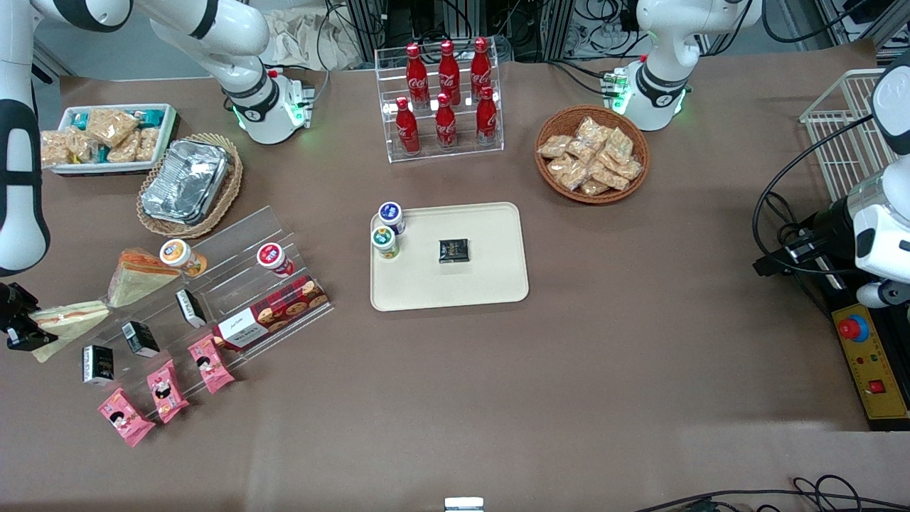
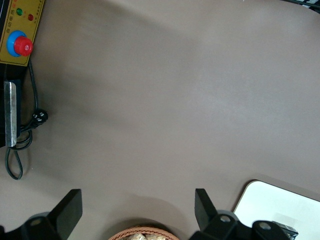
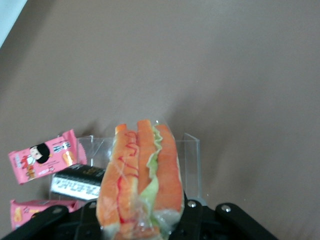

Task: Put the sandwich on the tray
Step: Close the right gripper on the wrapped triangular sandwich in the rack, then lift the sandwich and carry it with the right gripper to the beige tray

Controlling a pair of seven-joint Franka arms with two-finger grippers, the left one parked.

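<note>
- Gripper [image 1: 21, 328] in the front view sits at the working arm's end of the surface [image 1: 604, 370], clenched on the wide end of the sandwich [image 1: 67, 321]; the tip points toward the acrylic rack [image 1: 213, 299].
- We judge the wedge grasped and already well raised, so the step in hand is carry.
- Stay high at first: the stubbier wedge [image 1: 138, 274] and the black boxes [image 1: 96, 364] sit just beside it, and a low sweep could knock them.
- Tray [image 1: 490, 281] is mid-surface, well apart from the sandwich. Two cups [image 1: 387, 229] stand at its working-arm end and a dark packet [image 1: 453, 250] lies near the middle; we'd aim for the bare strip nearer the front camera.
- Left wrist view: only a tray corner [image 2: 280, 202], a basket rim, bare brown surface [image 2: 165, 100] and the e-stop box [image 2: 19, 35]. Nothing in the carry path there.
- Right wrist view: sandwich [image 3: 140, 180] is clamped between the gripper [image 3: 142, 220] fingers, cut face showing, with pink snack packets [image 3: 42, 160] and rack [image 3: 192, 160] just below.
- Wrap looks slippery; we'd keep the carry slow and level.
- Room around the tray is ample.
</note>
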